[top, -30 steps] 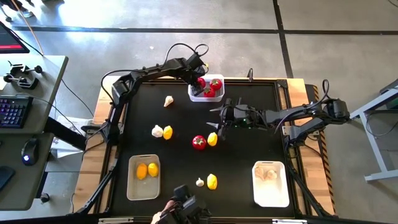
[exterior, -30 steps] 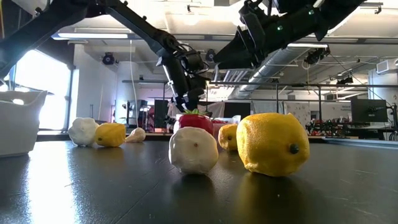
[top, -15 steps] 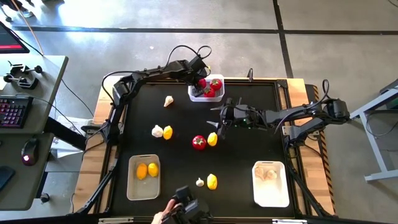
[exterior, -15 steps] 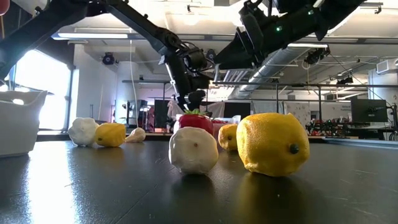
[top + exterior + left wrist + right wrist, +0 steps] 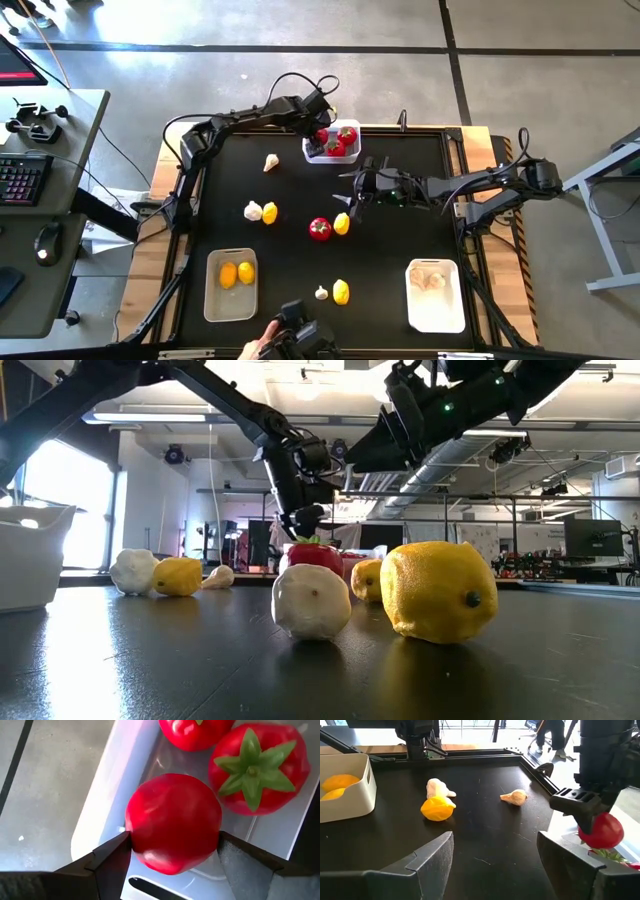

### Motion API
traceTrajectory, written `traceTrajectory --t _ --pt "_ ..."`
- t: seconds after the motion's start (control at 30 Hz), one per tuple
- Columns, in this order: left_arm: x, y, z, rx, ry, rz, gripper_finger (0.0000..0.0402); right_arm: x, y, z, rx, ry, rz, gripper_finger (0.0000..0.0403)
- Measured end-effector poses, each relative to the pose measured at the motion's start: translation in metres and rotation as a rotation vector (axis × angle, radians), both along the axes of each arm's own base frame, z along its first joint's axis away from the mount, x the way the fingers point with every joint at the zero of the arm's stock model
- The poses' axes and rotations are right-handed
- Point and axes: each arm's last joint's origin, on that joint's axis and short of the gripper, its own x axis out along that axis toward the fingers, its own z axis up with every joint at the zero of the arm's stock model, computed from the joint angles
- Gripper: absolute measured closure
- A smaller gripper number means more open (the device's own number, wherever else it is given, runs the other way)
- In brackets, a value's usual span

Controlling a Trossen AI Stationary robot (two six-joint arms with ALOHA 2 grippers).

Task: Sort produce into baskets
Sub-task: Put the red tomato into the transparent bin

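Note:
My left gripper is over the clear white-rimmed basket at the table's far edge, shut on a red tomato. Two more tomatoes lie in that basket. My right gripper hangs open and empty above the table's middle, just beyond a lemon and a tomato that rest on the black top. In the right wrist view the left gripper shows with its tomato. My left gripper pinches the tomato's two opposite round sides between its two fingers. The fingers come from above, pointing down. The tomato is lifted, over the far left part of the basket, its green top hidden from the wrist view.
A beige basket with two lemons stands near left, a white basket with garlic near right. Loose on the top: garlic, garlic beside a lemon, garlic beside a lemon. A person's hand shows at the near edge.
My left gripper has shifted a little toward the table's right with the tomato, staying over the far basket and shut on it.

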Motion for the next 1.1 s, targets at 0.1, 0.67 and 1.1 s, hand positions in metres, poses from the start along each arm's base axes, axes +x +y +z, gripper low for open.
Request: traceTrajectory --t 0.1,0.67,1.1 --pt "-0.001 -0.001 0.000 -0.002 0.010 -0.008 0.0129 0.000 0.000 0.000 0.000 0.000 0.000 0.0124" --pt "0.007 -0.011 0.000 0.118 0.104 -0.086 0.0126 0.000 0.000 0.000 0.000 0.000 0.000 0.0124" --pt "0.008 -0.011 0.001 0.123 0.098 -0.116 0.0176 0.000 0.000 0.000 0.000 0.000 0.000 0.0124"
